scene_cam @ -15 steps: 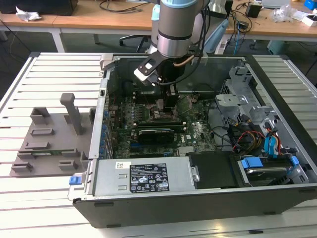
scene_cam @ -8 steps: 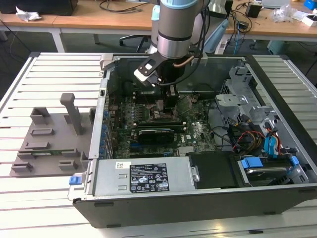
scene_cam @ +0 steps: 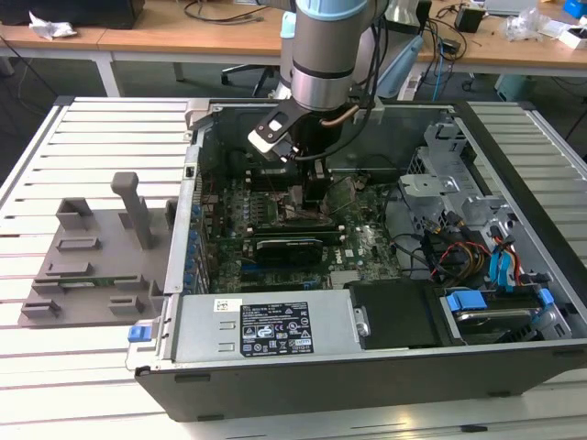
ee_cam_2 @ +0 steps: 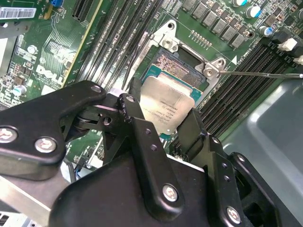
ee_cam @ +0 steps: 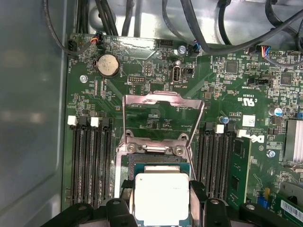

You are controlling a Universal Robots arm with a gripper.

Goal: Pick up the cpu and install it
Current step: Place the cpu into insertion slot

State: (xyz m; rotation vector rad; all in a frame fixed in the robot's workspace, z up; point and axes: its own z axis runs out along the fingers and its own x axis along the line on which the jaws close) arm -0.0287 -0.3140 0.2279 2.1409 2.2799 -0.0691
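A tech workshop: an opened computer case (scene_cam: 321, 385) on a slatted bench (scene_cam: 92, 137), cable-strewn desks (scene_cam: 183, 41) behind

A pale slatted desk (scene_cam: 92, 128) of metal ribs spreads across the foreground under even, bright light. Behind it run wood-topped desks (scene_cam: 183, 38) on white legs, strewn with dark cables (scene_cam: 215, 11). Beneath them lies grey floor (scene_cam: 55, 78) and what may be a chair base (scene_cam: 240, 78).

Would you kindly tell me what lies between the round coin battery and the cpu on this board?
In the first wrist view, the raised metal socket frame stands between the coin battery and the cpu.
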